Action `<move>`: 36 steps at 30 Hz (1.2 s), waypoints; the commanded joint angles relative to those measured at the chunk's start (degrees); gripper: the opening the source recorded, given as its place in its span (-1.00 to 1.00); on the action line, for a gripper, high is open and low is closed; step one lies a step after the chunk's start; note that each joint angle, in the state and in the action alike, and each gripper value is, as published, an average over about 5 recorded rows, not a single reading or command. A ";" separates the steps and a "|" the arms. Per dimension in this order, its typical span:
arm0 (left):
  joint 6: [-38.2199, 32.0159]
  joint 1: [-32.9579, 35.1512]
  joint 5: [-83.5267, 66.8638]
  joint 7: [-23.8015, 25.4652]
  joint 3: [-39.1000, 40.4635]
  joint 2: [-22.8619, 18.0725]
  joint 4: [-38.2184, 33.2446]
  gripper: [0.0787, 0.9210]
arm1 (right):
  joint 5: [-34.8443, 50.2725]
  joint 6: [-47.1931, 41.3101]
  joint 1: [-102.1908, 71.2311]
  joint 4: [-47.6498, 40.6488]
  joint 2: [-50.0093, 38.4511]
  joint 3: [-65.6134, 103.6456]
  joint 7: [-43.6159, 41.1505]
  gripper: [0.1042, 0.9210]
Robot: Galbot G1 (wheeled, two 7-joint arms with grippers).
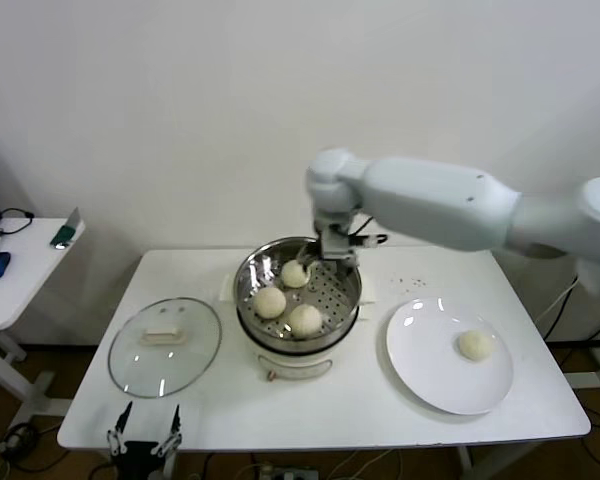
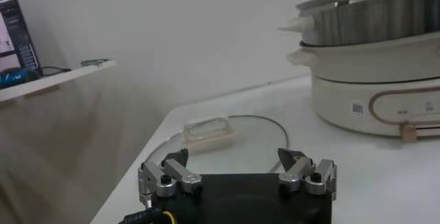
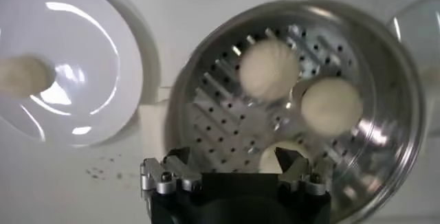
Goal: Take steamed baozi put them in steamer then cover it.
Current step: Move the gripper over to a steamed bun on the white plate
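Note:
Three steamed baozi point(image 1: 295, 273) point(image 1: 270, 301) point(image 1: 304, 319) lie in the steel steamer point(image 1: 330, 292) at the table's middle. A fourth baozi point(image 1: 476, 345) rests on the white plate point(image 1: 430, 362) to the right. My right gripper point(image 1: 330, 262) hovers open over the steamer's far side, holding nothing. In the right wrist view the gripper point(image 3: 234, 157) stands above the perforated steamer floor point(image 3: 220, 108), with one baozi point(image 3: 283, 155) partly hidden behind one finger. The glass cover point(image 1: 165, 345) lies flat left of the steamer. My left gripper point(image 1: 145, 435) waits open at the table's near edge, in front of the cover point(image 2: 227, 136).
The steamer's white pot base point(image 2: 378, 88) has a small side handle. A low side table point(image 1: 20, 270) with small items stands at far left. The plate point(image 3: 82, 47) lies just beside the steamer.

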 commanded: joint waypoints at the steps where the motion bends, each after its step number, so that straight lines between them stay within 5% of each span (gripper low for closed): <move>1: 0.01 0.12 0.59 0.06 0.21 -0.02 -0.15 0.77 | 15.50 -19.30 5.77 0.30 -17.20 -9.50 8.22 0.76; 11: 0.43 0.15 1.55 0.09 0.26 -0.02 -0.41 0.77 | 15.14 -33.09 -14.54 -2.06 -31.68 3.10 5.46 0.76; 21: 0.40 0.79 2.17 -0.01 -0.16 -0.43 -0.29 0.77 | 4.31 -31.39 -30.68 -10.33 -31.51 17.61 3.76 0.76; 36: 0.22 0.55 2.05 -0.19 -0.43 -0.35 0.70 0.77 | 2.22 -32.26 -36.56 -14.85 -30.00 21.64 4.13 0.76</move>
